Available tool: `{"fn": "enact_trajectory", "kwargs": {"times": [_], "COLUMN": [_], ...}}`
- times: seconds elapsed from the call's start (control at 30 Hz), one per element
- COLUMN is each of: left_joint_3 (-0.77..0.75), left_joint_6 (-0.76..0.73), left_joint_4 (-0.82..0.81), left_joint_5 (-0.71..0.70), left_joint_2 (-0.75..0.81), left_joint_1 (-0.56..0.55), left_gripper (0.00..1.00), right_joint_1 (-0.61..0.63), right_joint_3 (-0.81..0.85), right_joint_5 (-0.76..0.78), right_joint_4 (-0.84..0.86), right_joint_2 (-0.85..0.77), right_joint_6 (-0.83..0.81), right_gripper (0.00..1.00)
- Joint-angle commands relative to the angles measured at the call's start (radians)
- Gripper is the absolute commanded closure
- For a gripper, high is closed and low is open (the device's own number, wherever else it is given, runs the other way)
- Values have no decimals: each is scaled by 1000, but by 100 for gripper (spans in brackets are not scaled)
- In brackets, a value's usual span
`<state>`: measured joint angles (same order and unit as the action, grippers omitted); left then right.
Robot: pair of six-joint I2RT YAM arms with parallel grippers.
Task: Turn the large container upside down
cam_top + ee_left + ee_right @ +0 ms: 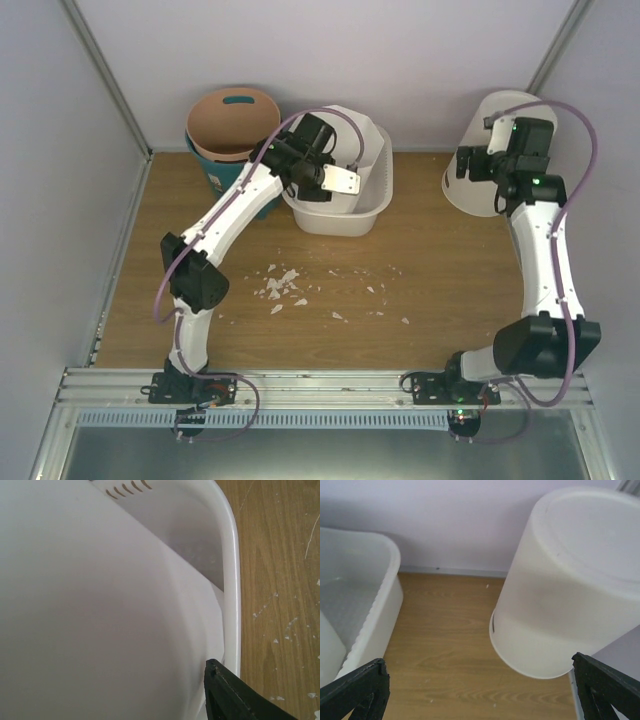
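Nearest the arm bases, the wooden tabletop (pixel 450 270) carries a scatter of small white scraps (pixel 283 285) in front of the left arm's elbow.

Beyond them, left of centre and close to the back wall, sits the large container (pixel 370 205), a wide white tub with a row of slots along its side and its mouth facing up. The left gripper (pixel 338 182) is at the tub's near left rim. In the left wrist view one black fingertip (pixel 235 695) lies just beside the rounded rim (pixel 232 580), and a blurred white surface fills the rest of the frame, the side of a white object inside the tub, so it cannot be told what, if anything, these jaws pinch.

Just left of the tub a teal bin with a tan inside (pixel 232 130) leans by the back wall.

At the far right a round white bin (pixel 475 185) is tipped with its closed base uppermost. The right gripper (pixel 480 692) hovers just in front of it, jaws spread wide with only bare wood between them.
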<state>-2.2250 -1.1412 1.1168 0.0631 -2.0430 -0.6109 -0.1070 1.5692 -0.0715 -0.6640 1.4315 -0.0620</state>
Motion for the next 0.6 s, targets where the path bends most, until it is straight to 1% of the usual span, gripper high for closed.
{"fn": "enact_trajectory", "kwargs": {"times": [0.0,0.1,0.37,0.43,0.57], "left_joint_3": [13,22,29,57,176], "left_joint_6": [17,16,45,45,37], "left_joint_4": [-76,-117,-246,-247,-253], "left_joint_5": [-92,-134,-166,-163,-161], "left_joint_2": [108,130,193,204,219], "left_joint_1": [-35,-50,-62,-64,-62], "left_gripper": [100,100,100,100,100], "right_joint_1": [7,10,20,20,26], "right_joint_3": [-60,-90,-143,-140,-146], "right_joint_5": [-87,-136,-203,-206,-211], "right_joint_4": [7,10,46,40,38], "right_joint_2": [-58,-73,-101,-97,-89], "right_joint_6": [42,59,102,105,113], "right_gripper": [0,0,0,0,0]}}
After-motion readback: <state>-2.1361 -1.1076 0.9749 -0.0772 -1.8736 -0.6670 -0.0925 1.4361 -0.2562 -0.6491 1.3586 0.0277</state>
